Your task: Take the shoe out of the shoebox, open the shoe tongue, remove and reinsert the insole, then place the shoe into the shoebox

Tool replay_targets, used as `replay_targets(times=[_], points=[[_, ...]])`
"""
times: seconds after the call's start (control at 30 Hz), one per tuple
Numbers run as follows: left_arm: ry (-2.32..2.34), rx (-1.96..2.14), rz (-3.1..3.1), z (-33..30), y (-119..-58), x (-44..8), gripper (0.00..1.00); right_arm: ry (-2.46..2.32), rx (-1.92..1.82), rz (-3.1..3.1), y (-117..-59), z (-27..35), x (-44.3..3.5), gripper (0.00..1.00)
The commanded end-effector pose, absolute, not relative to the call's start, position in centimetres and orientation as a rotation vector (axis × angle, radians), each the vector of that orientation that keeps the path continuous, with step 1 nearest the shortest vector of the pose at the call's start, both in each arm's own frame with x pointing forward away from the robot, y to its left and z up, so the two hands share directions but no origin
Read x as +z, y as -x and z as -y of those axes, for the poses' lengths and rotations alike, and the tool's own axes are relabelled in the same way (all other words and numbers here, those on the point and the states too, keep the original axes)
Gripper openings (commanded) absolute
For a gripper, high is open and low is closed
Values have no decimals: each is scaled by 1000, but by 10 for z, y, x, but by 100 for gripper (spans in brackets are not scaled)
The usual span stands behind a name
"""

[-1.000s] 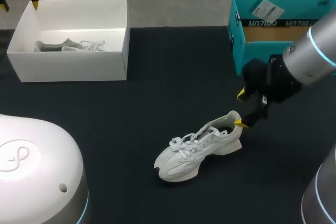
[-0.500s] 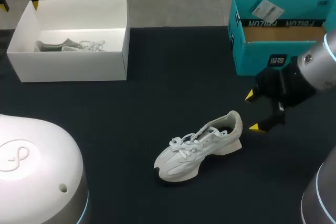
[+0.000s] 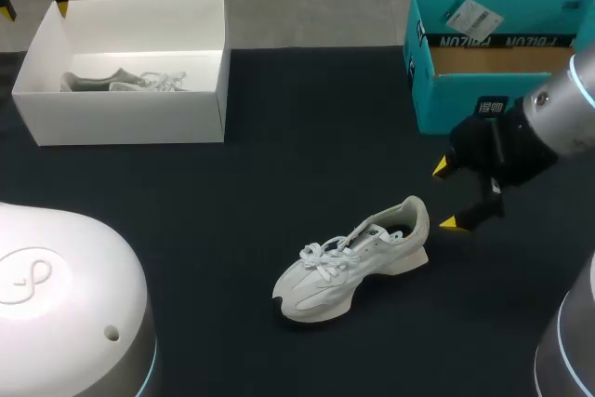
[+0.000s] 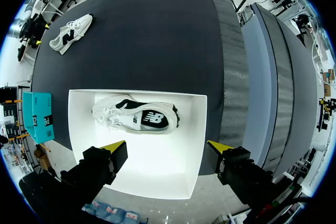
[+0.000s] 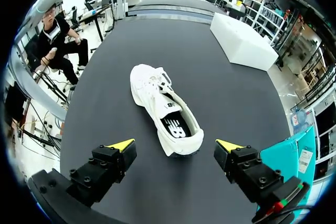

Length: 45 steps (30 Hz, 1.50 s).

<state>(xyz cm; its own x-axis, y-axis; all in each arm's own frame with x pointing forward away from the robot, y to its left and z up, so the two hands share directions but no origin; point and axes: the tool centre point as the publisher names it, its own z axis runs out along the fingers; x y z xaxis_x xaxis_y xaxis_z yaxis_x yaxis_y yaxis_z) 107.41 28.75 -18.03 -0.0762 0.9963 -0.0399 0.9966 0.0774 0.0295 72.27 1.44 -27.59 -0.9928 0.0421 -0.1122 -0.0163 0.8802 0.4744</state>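
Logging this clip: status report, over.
Right gripper open, behind shoe heel. Left gripper open above white box. Shoe upright on table. Nothing between.

Teal cardboard shoebox (image 3: 437, 104): white barcode sticker (image 3: 472, 16) on the inner wall, dark inverted lettering (image 3: 493, 42) along the flap, small dark printed square (image 3: 491, 106) on the front. The lettering reads POIZON. White sneaker (image 5: 152, 90): white NB logo on the dark insole (image 5: 176, 127), readable.

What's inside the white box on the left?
One shoe sits upright in the white box; the rest of its floor looks bare. The floor beneath the shoe is covered.
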Motion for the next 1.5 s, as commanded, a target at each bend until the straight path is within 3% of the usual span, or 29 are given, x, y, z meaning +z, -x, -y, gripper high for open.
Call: replay_targets(times=[0.03, 0.43, 1.17, 1.5], points=[[-2100, -3, -2270, -287, -1073, -180, 100, -25, 757, -2916, -723, -12, -278, 100], [-2100, -3, -2270, -287, -1073, -180, 100, 138, 1159, -2817, -745, 7, -301, 100], [-2100, -3, -2270, -287, -1073, -180, 100, 409, 1344, -2875, -789, 0, -352, 100], [-2100, -3, -2270, -287, -1073, -180, 100, 404, 1411, -2922, -777, -13, -383, 100]])
